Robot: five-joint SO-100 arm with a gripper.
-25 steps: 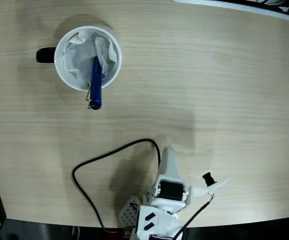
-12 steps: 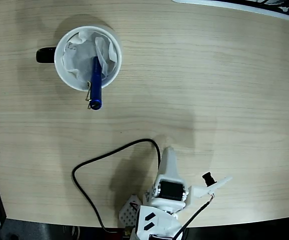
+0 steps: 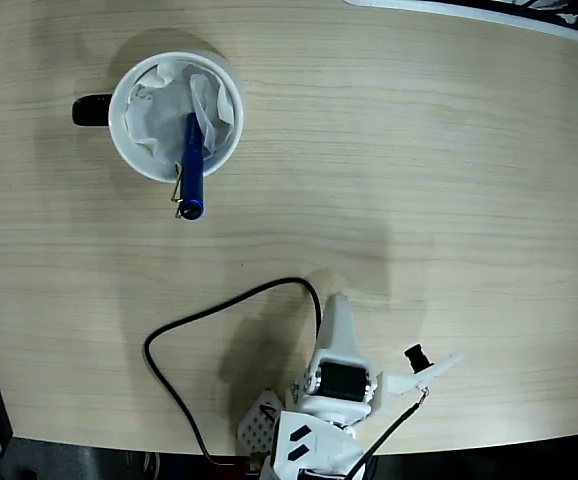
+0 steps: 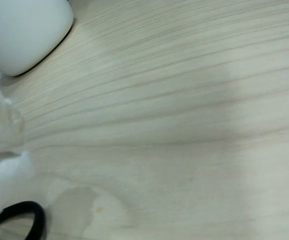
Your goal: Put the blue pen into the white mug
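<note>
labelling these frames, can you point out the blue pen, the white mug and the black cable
blue pen [image 3: 191, 165], fixed view, mid barrel
white mug [image 3: 119, 130], fixed view, left rim
black cable [image 3: 219, 305], fixed view, curve near the arm

White plastic arm [image 3: 336, 385], dark servo block set in the body. Perforated white plate at the base. Black cable [image 3: 224, 330] loops off it across the table; thin wire by a small black knob. Fingers not clearly visible.

The slim glossy deep-blue pen's [image 3: 191, 165] upper end is hiding among crumpled paper inside the round white mug [image 3: 126, 132]; the wrist view's edge is cropping that mug [image 4: 19, 30].
</note>
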